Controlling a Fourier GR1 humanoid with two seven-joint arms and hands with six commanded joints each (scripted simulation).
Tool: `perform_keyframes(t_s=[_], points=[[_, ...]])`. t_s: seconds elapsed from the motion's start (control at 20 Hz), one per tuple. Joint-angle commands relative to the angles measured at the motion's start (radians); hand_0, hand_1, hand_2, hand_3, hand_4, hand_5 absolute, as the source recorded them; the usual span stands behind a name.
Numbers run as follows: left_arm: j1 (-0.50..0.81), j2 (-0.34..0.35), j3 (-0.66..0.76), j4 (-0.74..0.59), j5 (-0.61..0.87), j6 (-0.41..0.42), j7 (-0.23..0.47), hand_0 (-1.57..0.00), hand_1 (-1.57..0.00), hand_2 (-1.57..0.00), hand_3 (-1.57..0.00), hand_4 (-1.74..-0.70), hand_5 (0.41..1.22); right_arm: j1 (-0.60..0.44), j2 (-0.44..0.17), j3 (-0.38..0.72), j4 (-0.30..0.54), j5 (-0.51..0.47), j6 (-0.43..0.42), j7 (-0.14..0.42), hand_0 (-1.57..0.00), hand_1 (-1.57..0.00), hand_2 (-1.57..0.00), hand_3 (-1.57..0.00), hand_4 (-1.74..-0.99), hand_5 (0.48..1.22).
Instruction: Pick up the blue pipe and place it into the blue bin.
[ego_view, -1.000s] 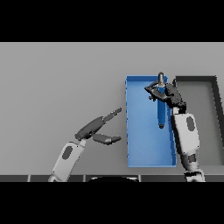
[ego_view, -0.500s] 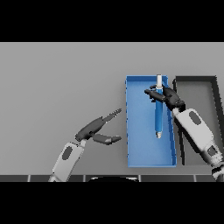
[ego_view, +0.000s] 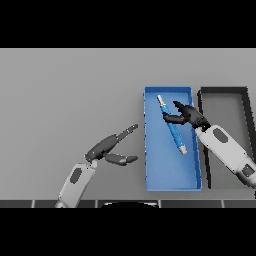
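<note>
Grey table (ego_view: 65, 90) fills the view, plain and evenly lit, no walls visible. Blue bin (ego_view: 150, 165) sits right of centre, long axis running away from the robot; a dark bin (ego_view: 202, 100) stands just beside it on the right. Blue pipe (ego_view: 172, 127) lies inside the blue bin, tilted diagonally, pale tip toward the near end. Right hand (ego_view: 189, 116) is over the bin by the pipe, fingers loosely spread, not gripping it. Left hand (ego_view: 107, 147) hovers over bare table, fingers straight, thumb apart.

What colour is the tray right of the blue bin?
Black or very dark grey; the tray shows best in the head view, beside the blue bin.
</note>
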Motion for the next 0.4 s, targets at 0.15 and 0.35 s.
perform_keyframes(t_s=[0.15,0.35], points=[[-0.009,-0.005,-0.001,0.008,0.004,-0.005,0.009,0.0,0.0,0.0,0.0,-0.93,0.495,-0.006,-0.009,0.013,-0.007,0.014,0.03,-0.005,-0.02,-0.02,-0.02,0.0,-1.084,0.714],[-0.004,-0.037,-0.026,0.01,-0.025,0.023,0.009,0.0,0.0,0.0,0.0,-0.93,0.495,-0.008,-0.013,0.012,0.004,0.015,0.06,-0.034,-0.02,-0.02,-0.02,0.0,-1.084,0.714]])
